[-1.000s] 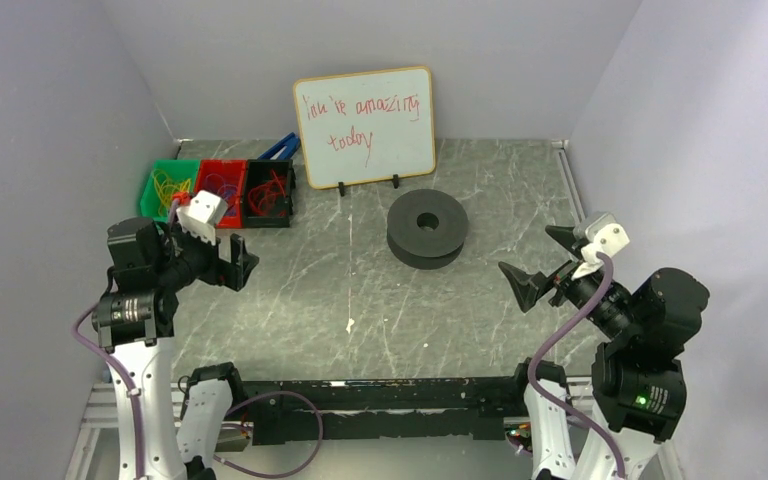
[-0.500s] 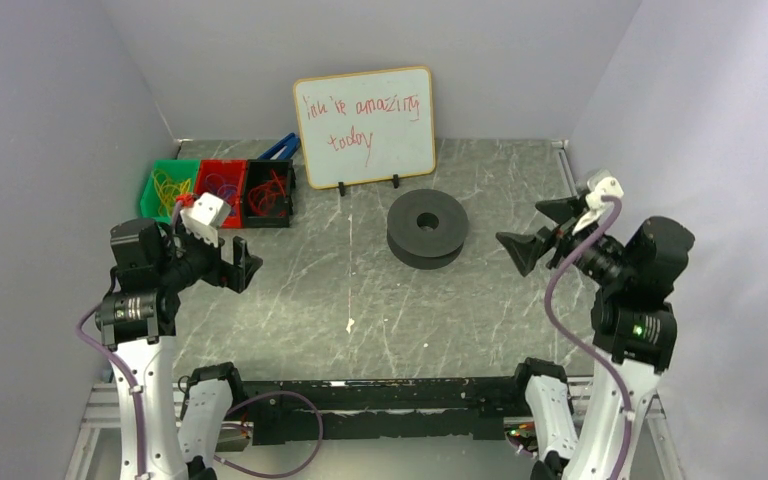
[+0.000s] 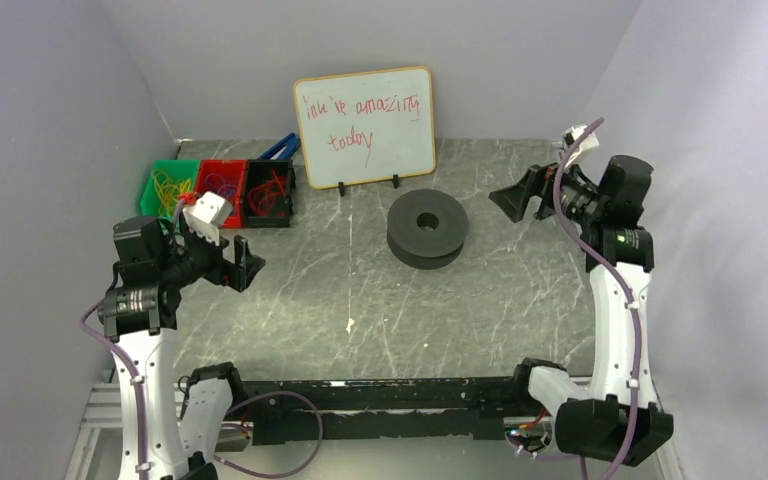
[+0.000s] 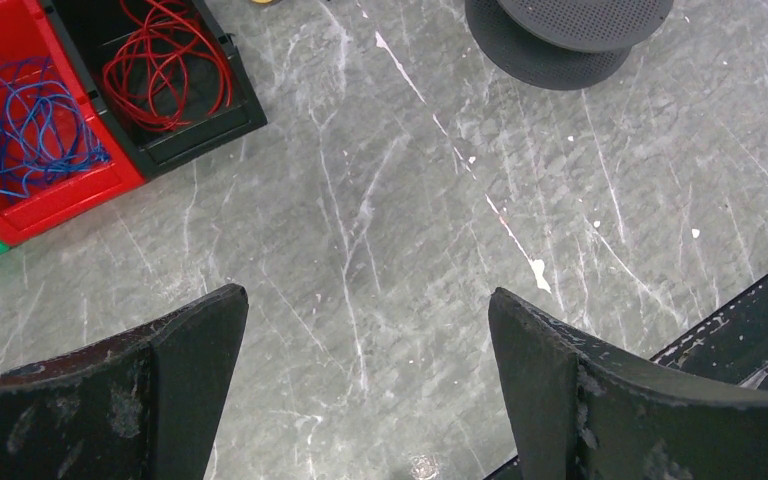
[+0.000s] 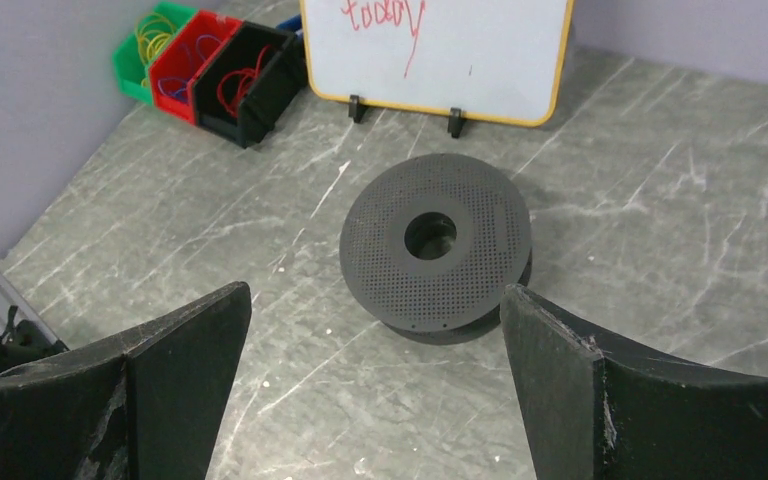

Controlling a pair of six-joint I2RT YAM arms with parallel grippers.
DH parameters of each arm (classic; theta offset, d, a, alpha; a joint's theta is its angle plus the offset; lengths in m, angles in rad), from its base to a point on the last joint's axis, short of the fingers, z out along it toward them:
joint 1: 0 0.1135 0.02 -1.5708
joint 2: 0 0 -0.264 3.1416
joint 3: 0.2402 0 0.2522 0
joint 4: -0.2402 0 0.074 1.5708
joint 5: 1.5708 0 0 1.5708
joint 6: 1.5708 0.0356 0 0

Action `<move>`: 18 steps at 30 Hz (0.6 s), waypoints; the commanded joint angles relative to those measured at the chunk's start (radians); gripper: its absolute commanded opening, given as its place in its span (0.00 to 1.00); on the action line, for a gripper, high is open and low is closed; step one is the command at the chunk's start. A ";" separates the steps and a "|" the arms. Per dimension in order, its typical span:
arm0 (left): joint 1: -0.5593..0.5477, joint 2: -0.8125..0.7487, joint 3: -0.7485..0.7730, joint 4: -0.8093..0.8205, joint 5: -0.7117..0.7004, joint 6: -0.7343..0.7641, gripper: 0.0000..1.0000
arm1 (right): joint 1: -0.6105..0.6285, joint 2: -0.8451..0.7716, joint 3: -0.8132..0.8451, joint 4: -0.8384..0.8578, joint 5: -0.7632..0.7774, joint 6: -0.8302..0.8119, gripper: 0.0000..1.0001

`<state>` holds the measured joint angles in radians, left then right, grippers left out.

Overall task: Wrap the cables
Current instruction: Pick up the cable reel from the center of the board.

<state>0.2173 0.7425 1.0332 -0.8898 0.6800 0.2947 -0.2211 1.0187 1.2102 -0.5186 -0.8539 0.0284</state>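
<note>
The left gripper (image 3: 239, 262) had barely shifted, its jaws spread and empty near the bins. The right gripper (image 3: 515, 192), also spread and empty, had swung from the near right edge to beside the black spool (image 3: 427, 228), probably lining up on it. The red cables (image 4: 165, 65) lay coiled in the black bin (image 4: 205, 135), untouched.

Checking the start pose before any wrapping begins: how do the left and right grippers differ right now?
The left gripper hangs near the bins on the table's left; the right gripper is far right, right of the spool. The left one looks down on bare table; the right one frames the spool between its jaws. Both are open and empty; the red cables lie in their black bin.
</note>
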 commanded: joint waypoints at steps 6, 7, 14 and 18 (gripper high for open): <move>0.012 0.021 -0.008 0.025 0.054 0.022 0.96 | 0.066 0.055 -0.040 0.114 0.114 0.031 0.99; 0.013 0.023 -0.007 0.025 0.055 0.023 0.96 | 0.071 0.064 -0.051 0.123 0.121 0.033 0.99; 0.017 0.030 -0.013 0.023 0.072 0.026 0.96 | 0.090 0.157 -0.103 0.171 0.138 0.048 0.99; 0.017 0.035 -0.015 0.022 0.079 0.029 0.96 | 0.091 0.190 -0.148 0.216 0.147 0.061 0.99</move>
<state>0.2272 0.7723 1.0183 -0.8822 0.7181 0.3023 -0.1341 1.1942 1.0924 -0.3897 -0.7288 0.0654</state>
